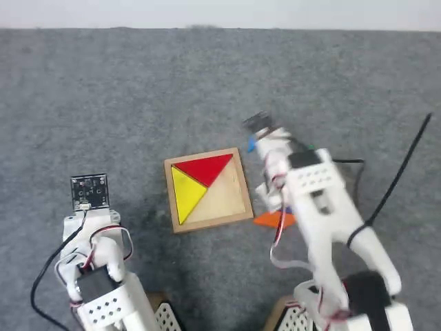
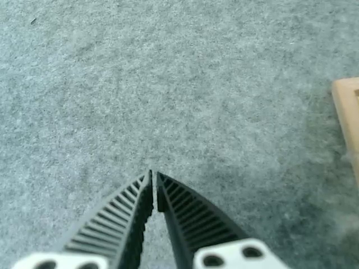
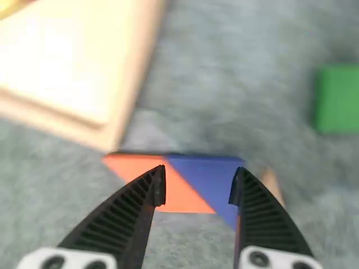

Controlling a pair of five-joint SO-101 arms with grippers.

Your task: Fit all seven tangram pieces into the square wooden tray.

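The square wooden tray (image 1: 238, 200) lies mid-table with a red triangle (image 1: 204, 167) and a yellow triangle (image 1: 186, 193) in it; the rest of its floor is bare. In the right wrist view my right gripper (image 3: 197, 188) is open, low over an orange parallelogram (image 3: 179, 188) and a blue piece (image 3: 210, 175) that touch each other just off the tray's (image 3: 73, 67) corner. A green piece (image 3: 336, 101) lies farther off. In the high view the orange parallelogram (image 1: 274, 219) pokes out from under the right arm (image 1: 310, 186). My left gripper (image 2: 152, 178) is shut over bare carpet.
Grey carpet covers the table. A corner of the tray (image 2: 348, 112) shows at the edge of the left wrist view. The left arm (image 1: 96, 269) stands at the near left, apart from the tray. A black cable (image 1: 403, 172) runs off to the right of the right arm.
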